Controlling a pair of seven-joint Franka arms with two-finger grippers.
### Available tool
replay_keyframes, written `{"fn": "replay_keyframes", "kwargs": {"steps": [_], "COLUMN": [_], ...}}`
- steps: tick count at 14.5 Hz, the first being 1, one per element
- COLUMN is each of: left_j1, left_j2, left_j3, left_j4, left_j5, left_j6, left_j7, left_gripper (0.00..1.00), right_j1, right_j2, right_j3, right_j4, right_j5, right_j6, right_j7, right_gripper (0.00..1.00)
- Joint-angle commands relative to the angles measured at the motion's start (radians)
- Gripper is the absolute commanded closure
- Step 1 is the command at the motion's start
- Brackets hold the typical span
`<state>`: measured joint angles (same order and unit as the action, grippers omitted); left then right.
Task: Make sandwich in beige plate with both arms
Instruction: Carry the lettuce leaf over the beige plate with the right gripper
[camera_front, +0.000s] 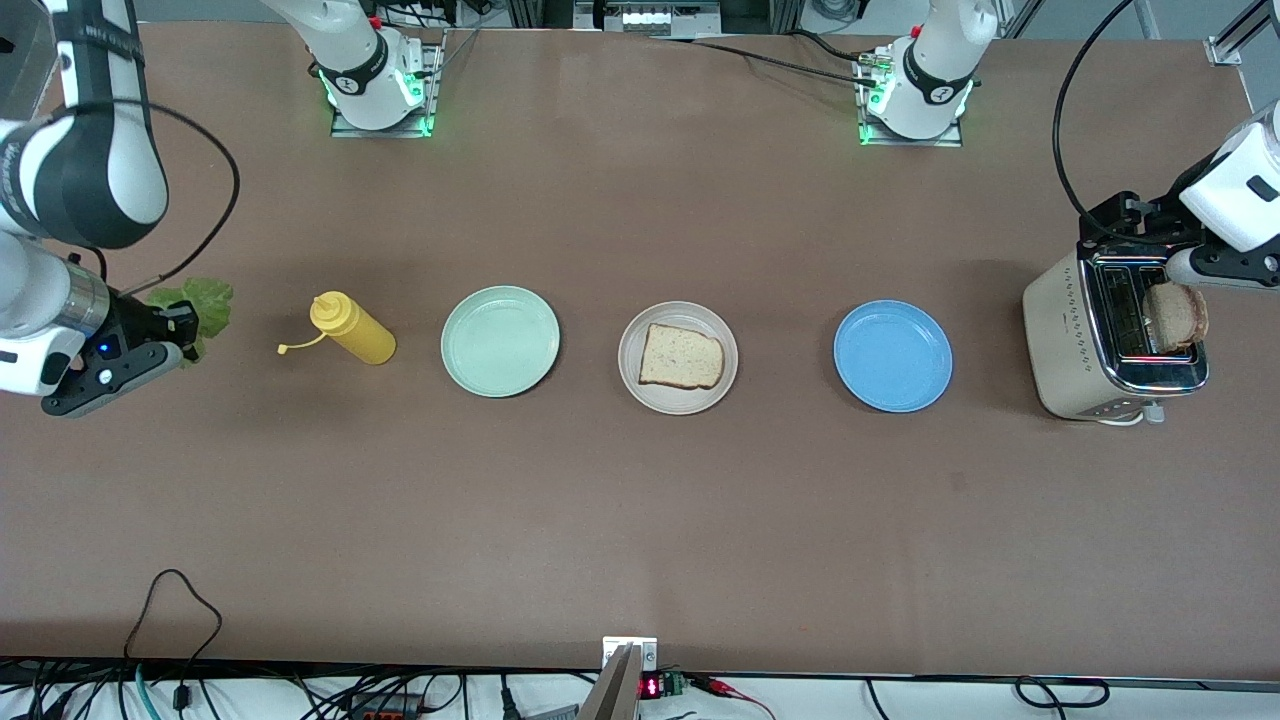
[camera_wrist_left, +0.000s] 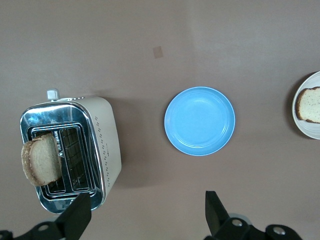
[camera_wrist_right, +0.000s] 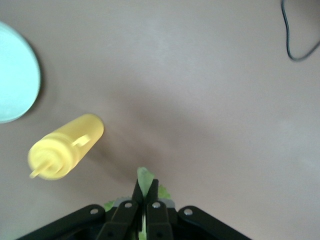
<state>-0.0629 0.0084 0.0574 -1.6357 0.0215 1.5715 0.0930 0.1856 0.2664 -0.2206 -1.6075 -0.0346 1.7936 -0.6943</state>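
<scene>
Right gripper (camera_front: 178, 330) jaws pinched on lettuce leaf (camera_front: 200, 305) at right arm's end of table — beige plate (camera_front: 678, 358) with bread slice (camera_front: 681, 356) lies toward table middle. Left gripper (camera_wrist_left: 147, 212) jaws wide, over toaster (camera_front: 1110, 340) — second slice (camera_front: 1176, 315) upright in slot.

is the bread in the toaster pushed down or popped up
Popped up: the bread slice stands well above the toaster slot, leaning out over its chrome top.
</scene>
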Motion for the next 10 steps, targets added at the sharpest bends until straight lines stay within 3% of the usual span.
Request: {"fn": "replay_keyframes", "kwargs": {"steps": [1, 6, 10], "left_j1": [-0.006, -0.006, -0.006], "left_j2": [-0.010, -0.008, -0.008], "left_j3": [0.004, 0.002, 0.002], "left_j4": [0.007, 0.007, 0.007], "left_j5": [0.017, 0.017, 0.017], "left_j6": [-0.015, -0.015, -0.015], "left_j7": [-0.006, -0.006, -0.004], "left_gripper": [0.00, 0.00, 0.00], "right_j1": [0.108, 0.303, 0.393], "right_j2": [0.014, 0.025, 0.086], "right_j3": [-0.005, 0.003, 0.007], "right_j4": [0.099, 0.136, 0.164], "right_j5": [-0.048, -0.028, 0.143], "right_j6": [-0.097, -0.102, -0.077], "right_j7": [-0.114, -0.146, -0.136], "right_gripper": [1.00, 1.00, 1.00]}}
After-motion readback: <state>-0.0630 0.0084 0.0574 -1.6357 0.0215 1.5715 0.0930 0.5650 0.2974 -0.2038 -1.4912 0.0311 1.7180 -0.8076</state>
